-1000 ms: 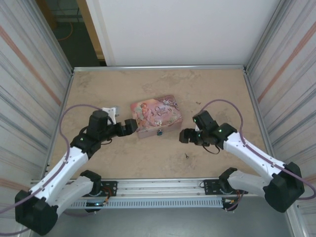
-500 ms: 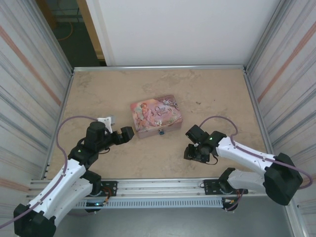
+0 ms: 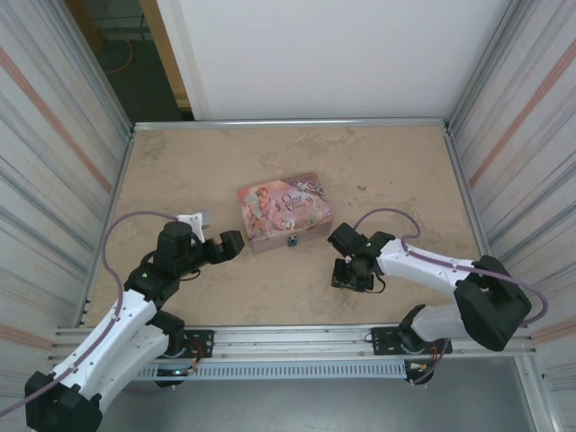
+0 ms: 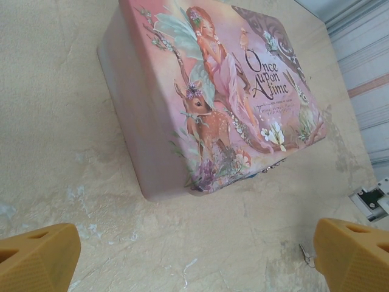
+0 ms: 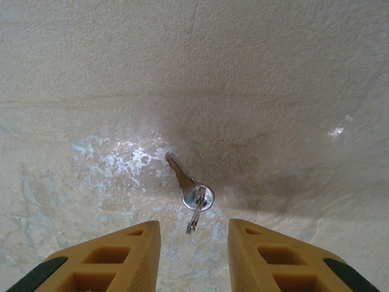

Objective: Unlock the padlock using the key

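The small silver key (image 5: 189,187) on its ring lies flat on the tabletop, just ahead of my right gripper (image 5: 194,237), whose yellow fingers stand a narrow gap apart, open and holding nothing. In the top view this gripper (image 3: 348,275) points down at the table right of the tin's front. The tiny teal padlock (image 3: 292,240) hangs on the front of the pink tin (image 3: 284,211); the whole padlock (image 4: 253,175) shows in the top view. My left gripper (image 3: 234,241) is wide open, left of the tin, empty. The key (image 4: 307,254) also shows near its right finger.
The pink illustrated tin (image 4: 213,91) sits mid-table with its lid down. Metal rails and corrugated walls (image 3: 63,171) close in the table on the left, right and back. Bare beige tabletop (image 3: 297,162) lies behind the tin.
My right arm has swung down and toward the near edge over the key, and its jaws have narrowed. The left arm drew back a little from the tin, then stayed put.
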